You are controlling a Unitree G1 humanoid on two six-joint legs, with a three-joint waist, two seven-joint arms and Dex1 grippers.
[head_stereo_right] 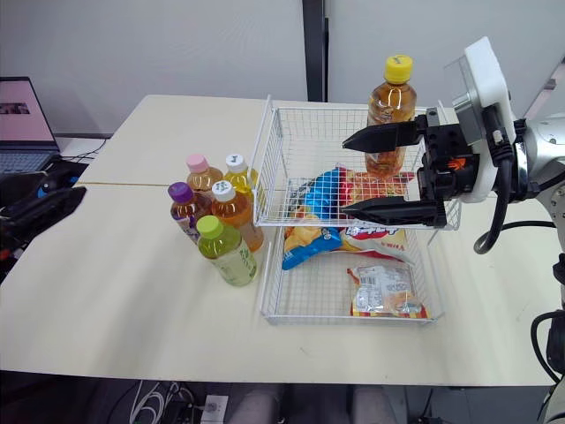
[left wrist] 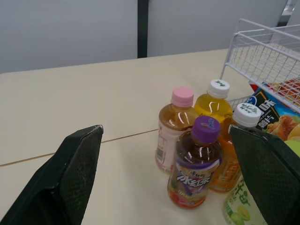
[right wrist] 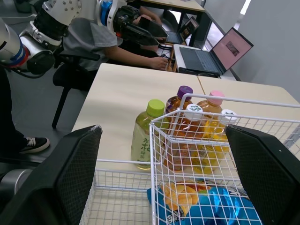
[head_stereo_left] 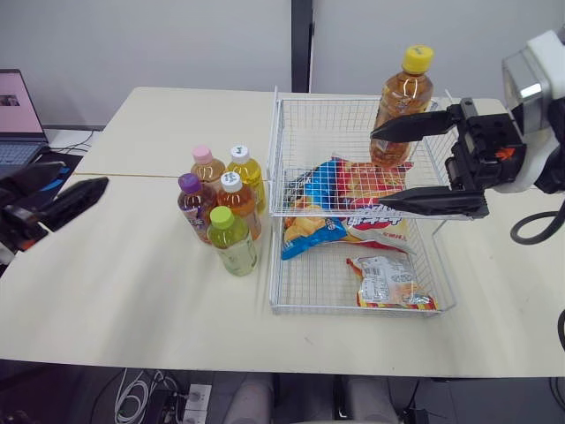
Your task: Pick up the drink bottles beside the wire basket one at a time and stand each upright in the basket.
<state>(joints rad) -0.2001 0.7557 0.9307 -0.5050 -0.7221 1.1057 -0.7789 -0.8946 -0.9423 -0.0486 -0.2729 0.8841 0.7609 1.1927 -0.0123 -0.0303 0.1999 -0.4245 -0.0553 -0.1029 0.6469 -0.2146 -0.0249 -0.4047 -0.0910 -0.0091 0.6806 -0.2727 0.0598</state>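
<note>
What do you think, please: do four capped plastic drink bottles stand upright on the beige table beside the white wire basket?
Five, not four, stand upright on the beige table beside the white wire basket: pink-capped bottle, purple-capped bottle, green-capped bottle, and two white-capped bottles. The left eye view shows it.

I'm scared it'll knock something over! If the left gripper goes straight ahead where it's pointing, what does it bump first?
Probably the purple-capped bottle, the nearest one in front of the open left gripper; the pink-capped bottle stands just behind it. Depth is hard to judge.
</note>
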